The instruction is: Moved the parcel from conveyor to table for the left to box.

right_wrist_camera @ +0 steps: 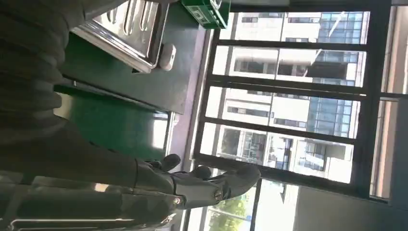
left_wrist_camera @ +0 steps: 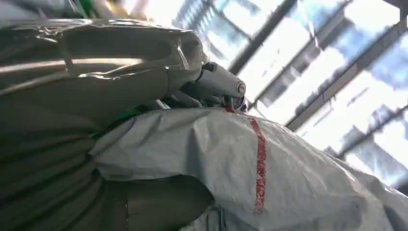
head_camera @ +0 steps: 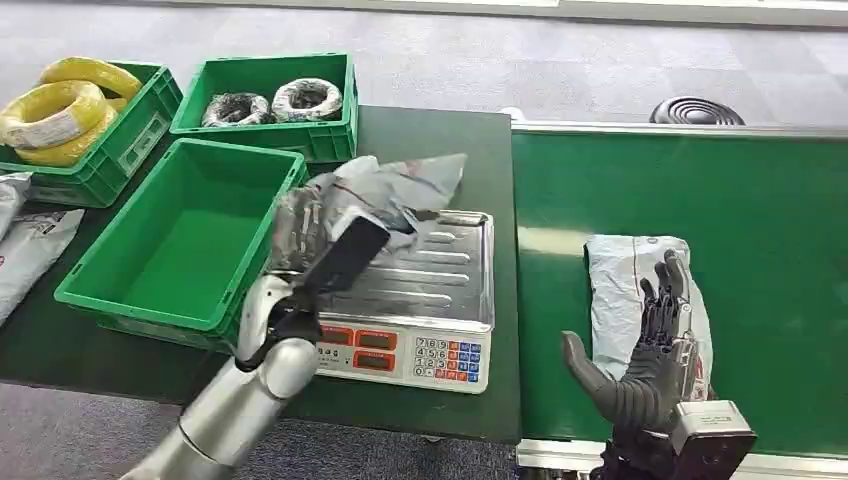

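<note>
Gripping a crumpled grey plastic parcel, the left hand is raised above the ribbed steel tray of a white weighing scale on the dark green table; in the left wrist view the parcel's wrinkled film with a red stripe is seen pressed under the fingers. An empty green plastic crate lies at nine o'clock from the scale. At eleven o'clock, a second green crate is seen with two wrapped wire coils, and further toward ten o'clock a third crate is filled with yellow cable coils. At three o'clock from the scale, on the green conveyor belt, a second flat grey mailer bag is partly hidden by the raised right hand, its fingers spread and extended, nothing being held.
</note>
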